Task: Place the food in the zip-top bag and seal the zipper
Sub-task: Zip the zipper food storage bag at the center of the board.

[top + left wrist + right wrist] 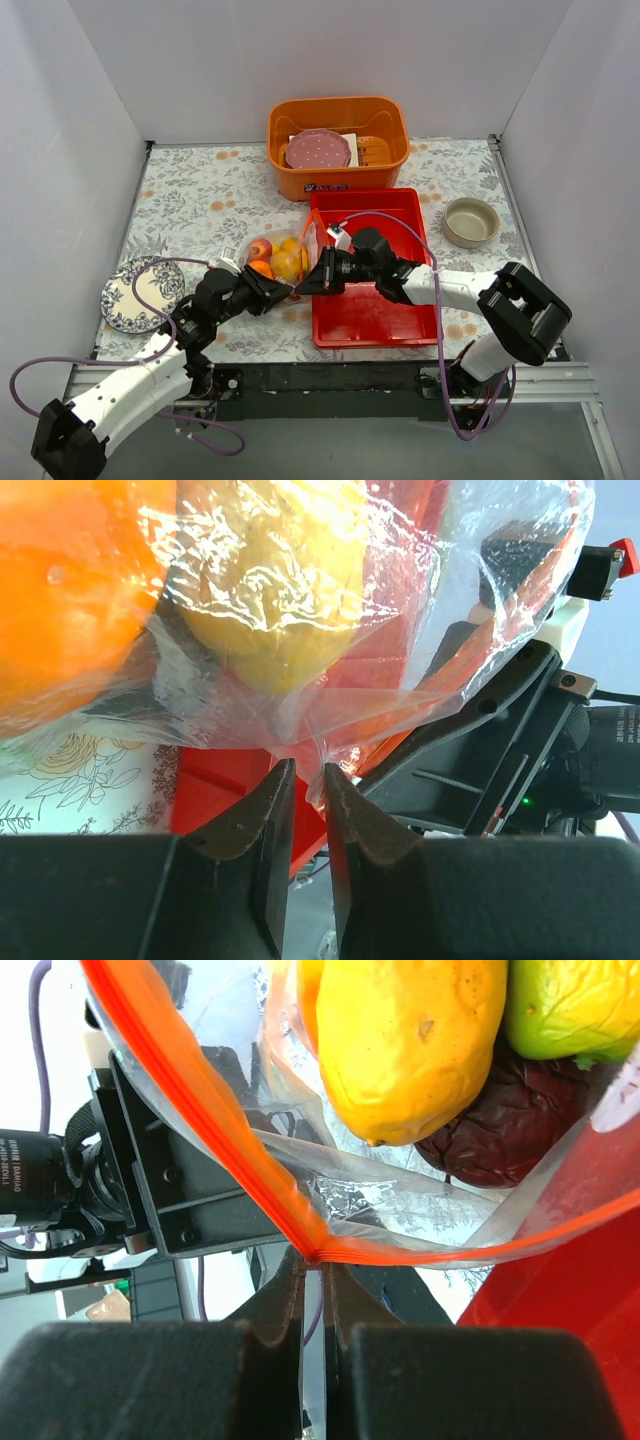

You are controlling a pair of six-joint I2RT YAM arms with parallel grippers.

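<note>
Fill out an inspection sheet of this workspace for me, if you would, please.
Surface: table with a floral cover.
Job's things: food inside the zip-top bag, which is held by the right gripper; zipper tracks apart beyond the pinch, not sealed.
Clutter: orange bin holding a pink plate; red tray; tan bowl; patterned plate.
Grippers: left gripper closing on the bag's film; right gripper shut on the zipper.
Cables: purple cables, one arcing over the red tray.
Surroundings: white walls.
</note>
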